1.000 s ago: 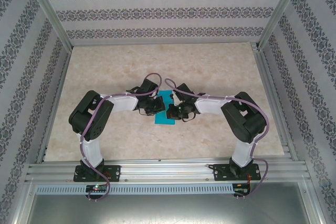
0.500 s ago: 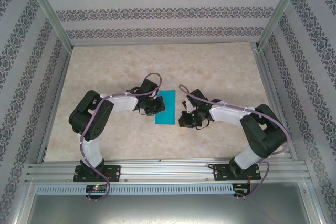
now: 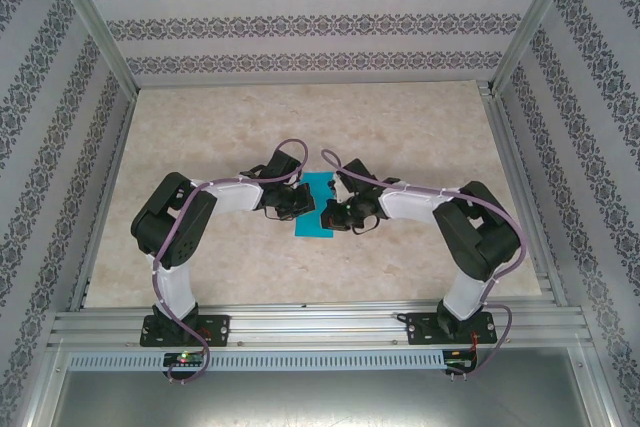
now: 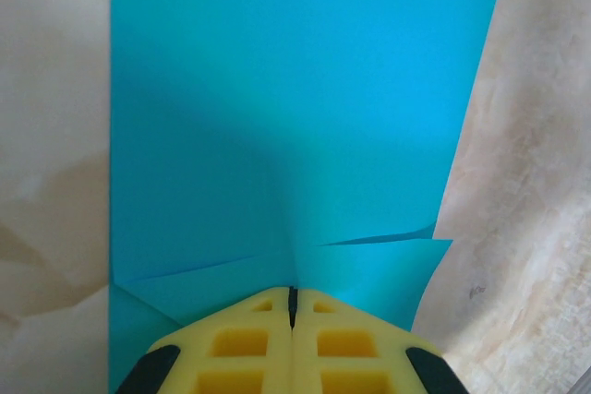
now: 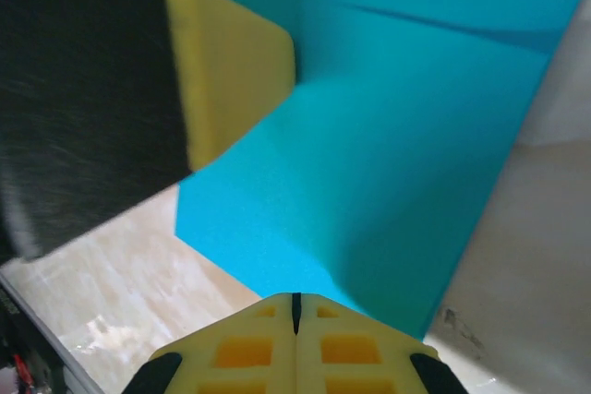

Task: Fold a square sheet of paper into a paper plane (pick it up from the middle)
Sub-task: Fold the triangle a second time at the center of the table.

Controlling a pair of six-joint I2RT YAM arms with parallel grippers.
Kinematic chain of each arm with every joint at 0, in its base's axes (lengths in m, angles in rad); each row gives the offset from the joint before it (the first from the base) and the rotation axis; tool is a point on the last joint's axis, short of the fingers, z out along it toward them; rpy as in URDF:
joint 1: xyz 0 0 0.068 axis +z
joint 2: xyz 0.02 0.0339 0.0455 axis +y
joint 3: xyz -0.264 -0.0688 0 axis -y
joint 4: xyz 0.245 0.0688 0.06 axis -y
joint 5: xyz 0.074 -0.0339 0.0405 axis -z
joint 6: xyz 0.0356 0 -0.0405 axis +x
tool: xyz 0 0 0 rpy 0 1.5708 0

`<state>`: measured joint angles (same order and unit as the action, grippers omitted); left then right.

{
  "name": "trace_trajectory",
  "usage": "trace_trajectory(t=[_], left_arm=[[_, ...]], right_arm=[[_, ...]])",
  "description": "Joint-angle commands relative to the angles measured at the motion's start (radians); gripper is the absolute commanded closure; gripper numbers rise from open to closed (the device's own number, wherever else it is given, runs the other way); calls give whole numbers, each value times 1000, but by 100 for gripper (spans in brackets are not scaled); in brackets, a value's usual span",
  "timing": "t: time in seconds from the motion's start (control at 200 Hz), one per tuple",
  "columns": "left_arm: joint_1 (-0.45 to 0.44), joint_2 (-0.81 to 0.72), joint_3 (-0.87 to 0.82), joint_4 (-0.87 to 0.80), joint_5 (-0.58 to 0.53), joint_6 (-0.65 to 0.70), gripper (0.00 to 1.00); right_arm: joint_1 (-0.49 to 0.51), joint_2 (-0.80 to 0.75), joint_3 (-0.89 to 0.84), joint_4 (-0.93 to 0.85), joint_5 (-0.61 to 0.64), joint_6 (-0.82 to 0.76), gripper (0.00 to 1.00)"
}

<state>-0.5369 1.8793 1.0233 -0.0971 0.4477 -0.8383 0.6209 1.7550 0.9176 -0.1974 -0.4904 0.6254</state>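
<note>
Jaws shut, the left pair pinching the paper, left gripper point(image 4: 292, 294) and right gripper point(image 5: 295, 302) flank the thin teal-blue paper sheet point(image 4: 295, 108) — long axis running away from the bases.

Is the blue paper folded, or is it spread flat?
Folded. Near the left claw, the paper shows overlapping flaps with lifted edges; from above it looks narrow, not square.

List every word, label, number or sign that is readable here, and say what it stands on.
None: no text can be read anywhere.
The teal sheet of paper is plain and unmarked, the table has a marbled pattern, and the walls carry a repeating ornament, not letters.
</note>
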Motion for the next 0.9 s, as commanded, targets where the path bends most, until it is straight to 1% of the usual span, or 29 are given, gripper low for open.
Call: trace_trajectory(t=[0.0, 0.15, 0.245, 0.395, 0.47, 0.495, 0.515, 0.555, 0.619, 0.739, 0.894], left_arm=[[-11, 32, -23, -138, -37, 23, 100], [-11, 13, -7, -115, -10, 41, 100], [-16, -17, -13, -96, -5, 59, 100], [-37, -65, -33, -31, 35, 70, 100], [-57, -80, -45, 4, 46, 62, 95], [-63, -81, -47, 11, 47, 58, 93], [-67, -82, -48, 14, 49, 56, 89], [-71, -78, -48, 7, 43, 57, 83], [-72, -70, -48, -3, 28, 61, 81], [-72, -44, -41, -16, 12, 68, 81], [-58, -25, -27, -60, -65, 74, 83]], right_arm=[[3, 27, 9, -31, 30, -18, 100], [-5, 47, -19, -50, 63, -37, 100], [-6, 56, -31, -47, 64, -39, 100], [-5, 73, -35, -34, 56, -28, 100], [-6, 77, -37, -32, 57, -24, 100], [-6, 78, -36, -33, 57, -24, 100], [-6, 79, -36, -33, 57, -24, 100], [-6, 81, -36, -33, 56, -23, 100], [-6, 89, -36, -33, 53, -23, 100], [-6, 98, -38, -34, 51, -23, 100], [-8, 97, -47, -39, 59, -29, 100]])
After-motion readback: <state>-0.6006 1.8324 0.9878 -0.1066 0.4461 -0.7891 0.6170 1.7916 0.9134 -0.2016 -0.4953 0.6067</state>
